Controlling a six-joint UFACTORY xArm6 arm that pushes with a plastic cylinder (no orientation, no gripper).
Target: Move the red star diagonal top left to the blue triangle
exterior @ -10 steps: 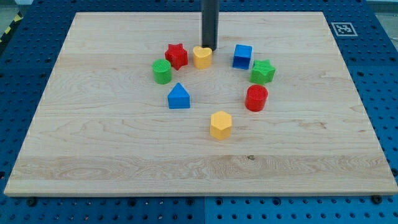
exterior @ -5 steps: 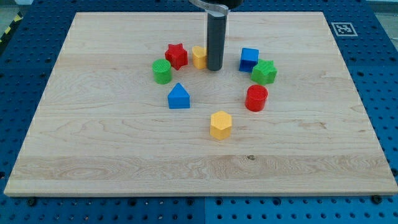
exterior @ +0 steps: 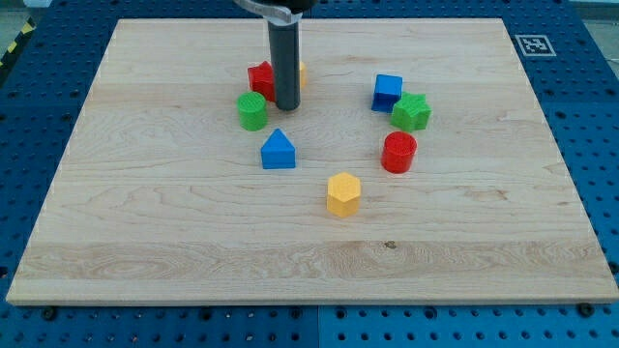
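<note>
Red star-shaped block, the thing to be shifted, sits just to the view's left of my tip, partly hidden behind the dark rod and a little toward the view's top from it. Largest here is the pale wooden board that carries everything. Below my tip, toward the view's bottom, stands the blue triangular block, near but apart. Just left of my tip is the green round block. Behind the rod on its right a sliver of a yellow block shows; its shape cannot be made out. Well off to the right are a blue cube, a green star and a red cylinder, with a yellow hexagonal block further down.

There are no fingers to open or close; the arm ends in a bare rod. It comes down from the top edge, nearly upright, with its tip resting on the wood.

The star already lies up and left of the triangle, so I judge only a small nudge is needed. Push it gently from its lower right, keeping the rod clear of the green round block so that nothing else gets dragged along.
</note>
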